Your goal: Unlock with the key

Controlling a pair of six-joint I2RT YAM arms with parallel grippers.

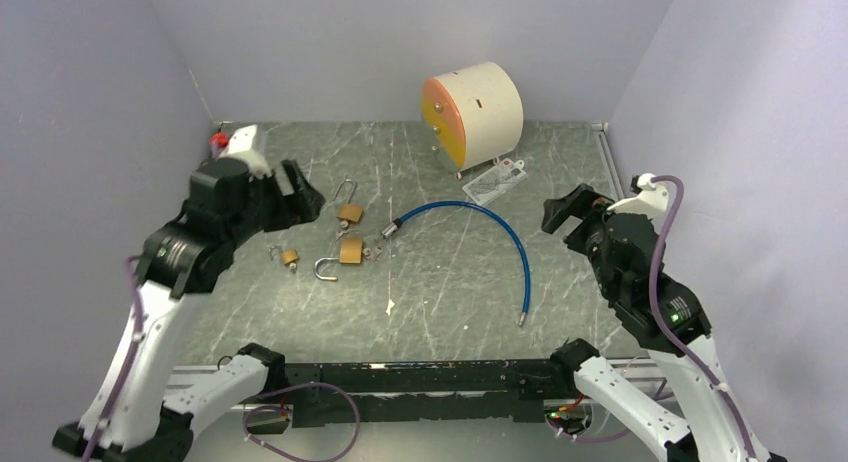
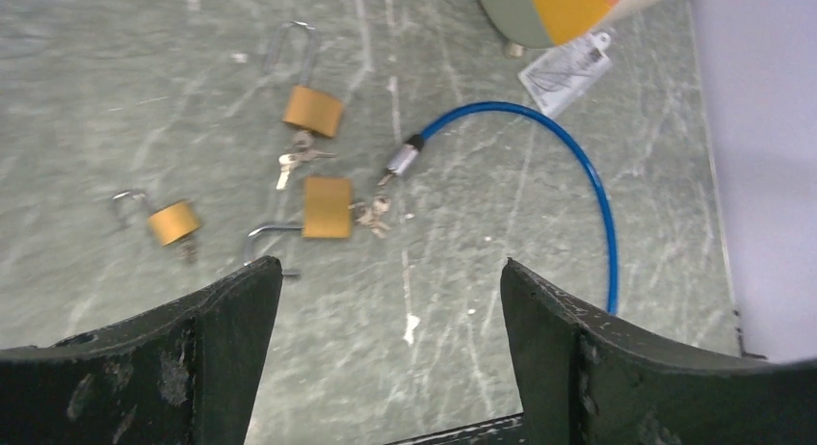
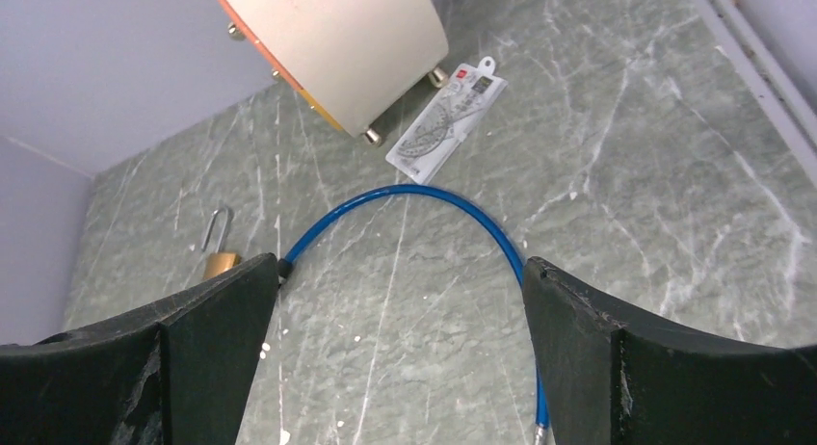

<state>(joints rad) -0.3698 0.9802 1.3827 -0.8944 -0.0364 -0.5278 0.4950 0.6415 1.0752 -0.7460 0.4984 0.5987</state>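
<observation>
Three brass padlocks lie left of centre on the grey stone-look table. The middle padlock (image 1: 350, 250) (image 2: 328, 206) has its shackle (image 2: 265, 238) sticking out to the left, seemingly swung open. A bunch of small keys (image 1: 372, 250) (image 2: 371, 214) lies at its right end. A long-shackled padlock (image 1: 350, 212) (image 2: 313, 110) lies behind it with a key (image 2: 297, 159) at its base. A small padlock (image 1: 289, 256) (image 2: 173, 222) lies farther left. My left gripper (image 1: 300, 197) (image 2: 390, 272) hovers open above and left of the padlocks, holding nothing. My right gripper (image 1: 565, 214) (image 3: 399, 264) hangs open and empty at the right.
A blue cable lock (image 1: 505, 232) (image 3: 453, 199) (image 2: 578, 166) arcs across the middle, its silver head (image 1: 390, 227) (image 2: 403, 161) near the keys. A cream drum with an orange face (image 1: 472, 112) stands at the back, a packaged protractor (image 1: 494, 180) (image 3: 448, 122) beside it. Grey walls close in three sides.
</observation>
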